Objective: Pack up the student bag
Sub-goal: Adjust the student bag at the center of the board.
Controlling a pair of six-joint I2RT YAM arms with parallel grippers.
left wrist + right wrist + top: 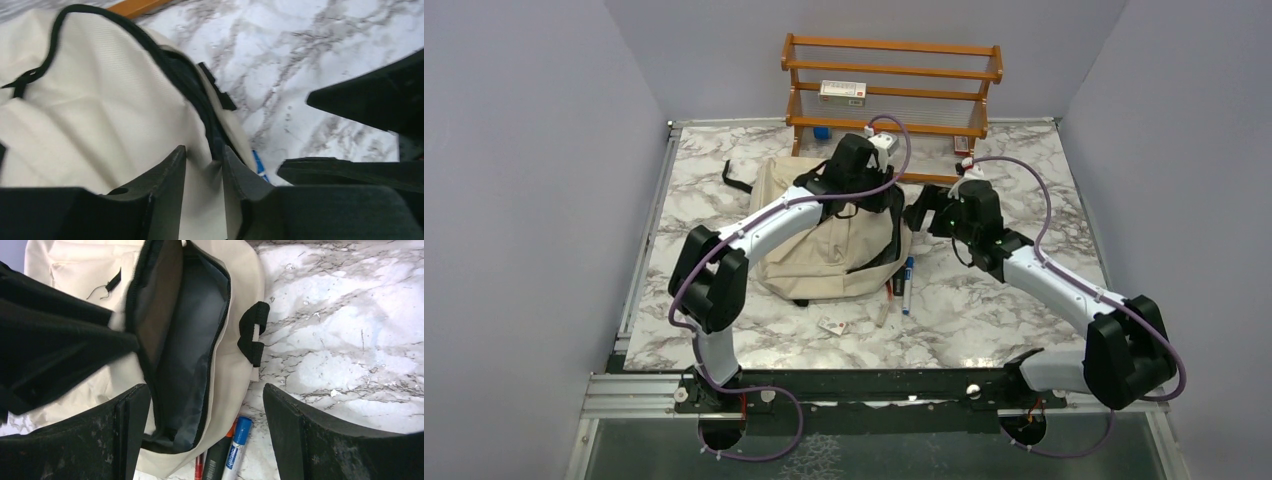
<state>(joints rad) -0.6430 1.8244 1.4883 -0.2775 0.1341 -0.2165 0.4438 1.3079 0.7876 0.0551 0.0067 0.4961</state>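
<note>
the student bag (824, 250) lies on the table (964, 330), near its middle, with the open mouth on its right side. behind it, at the back edge, stands a rack (892, 85) with a box (842, 91) on one of its upper shelves. a few pens (904, 285) lie on the table just beside the bag's right edge. a small card (832, 325) lies in front of the bag, apart from it. my left gripper (204, 185) sits over the bag's far right part, a fold of its rim between the fingers. my right gripper (205, 435) hangs just right of it, over the mouth, with the bag's edge and the pens below it.
</note>
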